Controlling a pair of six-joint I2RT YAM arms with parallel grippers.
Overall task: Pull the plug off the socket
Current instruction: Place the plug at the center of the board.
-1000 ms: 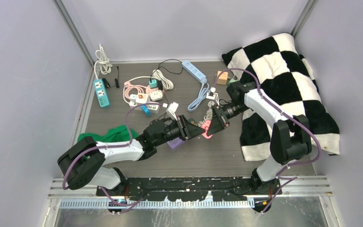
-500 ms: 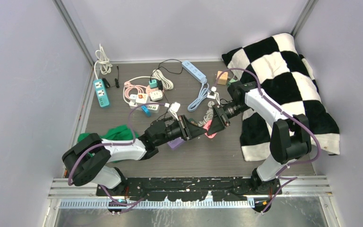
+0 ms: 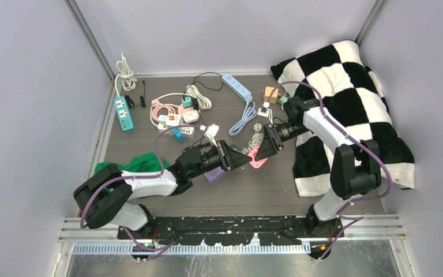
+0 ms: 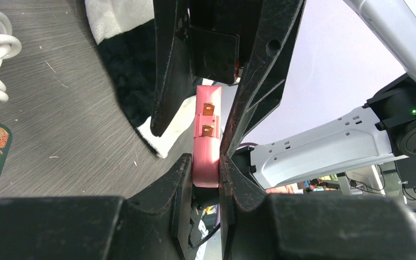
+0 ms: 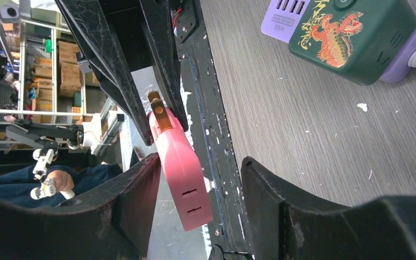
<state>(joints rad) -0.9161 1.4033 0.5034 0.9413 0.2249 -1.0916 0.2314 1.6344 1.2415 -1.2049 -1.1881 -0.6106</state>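
Seen from above, the right gripper [image 3: 264,150] has let go over the last second. Its jaws now stand partly spread and the arm has drawn back a little toward the checkered blanket [image 3: 346,86]. The left gripper [image 3: 247,158] has clamped down on the pink plug [image 3: 258,160], which is held up off the counter [image 3: 277,190] between the two arms. I read this as a handover or a regrasp, with the left alone carrying the piece.

In the left wrist view, the pink body is pinched between the left fingers and two brass prongs [image 4: 209,108] stand bare. The right fingers stand clear on either side. A step in the pink may be a seam between plug and socket, though I cannot tell.

In the right wrist view, the same piece shows two slots [image 5: 188,192] at its near end. It lies close to one open finger, and if a socket part is still on, the pull is not finished
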